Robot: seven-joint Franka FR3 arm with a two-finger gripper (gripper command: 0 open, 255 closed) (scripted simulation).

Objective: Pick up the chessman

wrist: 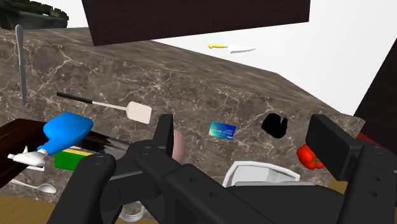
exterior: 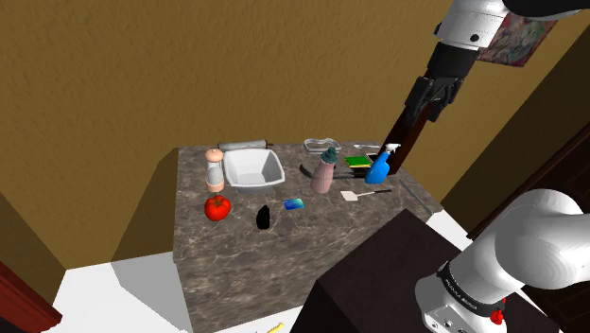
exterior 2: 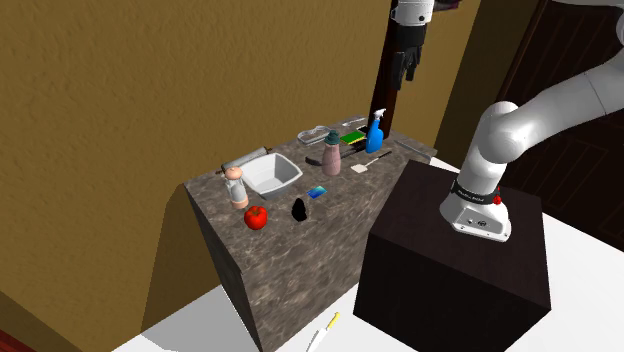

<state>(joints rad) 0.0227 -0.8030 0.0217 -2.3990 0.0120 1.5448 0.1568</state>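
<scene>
High above the counter's [exterior: 248,270] end at the shoulder view's right, the black gripper [exterior: 427,102] hangs from the white arm, well clear of everything on the surface. In the wrist view its two fingers [wrist: 331,143] stand wide apart with nothing between them, so the hand is open and empty. The chessman [exterior: 264,218], a small black piece, rests on the dark marbled top near the middle of the counter. It lies between a red fruit [exterior: 217,207] on the shoulder view's left and a small blue card [exterior: 294,203] on its right, apart from both. A white square bowl [exterior: 253,168] sits just behind it, toward the ochre wall. Beside the bowl stand a two-tone shaker [exterior: 216,171] and, behind that, a rolling pin [exterior: 243,145]. A pinkish bottle [exterior: 325,172], a blue spray bottle [exterior: 380,166], a green block [exterior: 357,161] and a white spatula [exterior: 364,194] crowd the counter's end beneath the gripper. The dark box stand [exterior: 378,274] adjoins the counter's near corner.
</scene>
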